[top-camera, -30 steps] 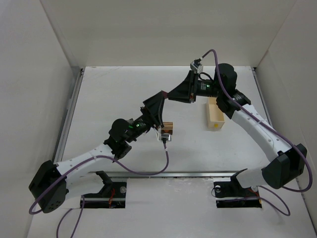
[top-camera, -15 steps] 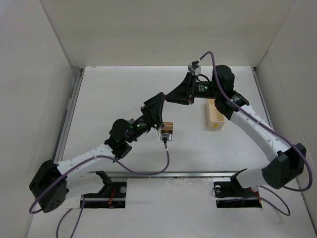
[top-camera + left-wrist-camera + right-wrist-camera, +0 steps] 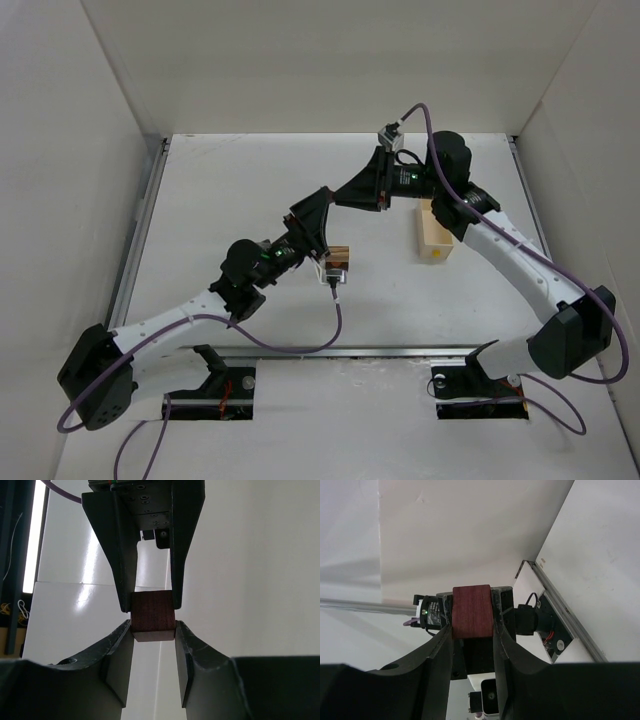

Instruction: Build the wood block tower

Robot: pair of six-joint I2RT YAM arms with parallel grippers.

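The left gripper [image 3: 153, 626] and right gripper [image 3: 472, 627] both clamp one reddish-brown block [image 3: 153, 612] in mid-air. Seen from above, the wood block tower [image 3: 340, 254] stands at their six o'clock.

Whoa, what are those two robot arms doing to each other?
They are meeting in mid-air over the white table. The left gripper and the right gripper are both shut on the same reddish-brown wooden cube, like a hand-off. On the table sits a small stack of wooden blocks, with a pale cream open-topped box further right.
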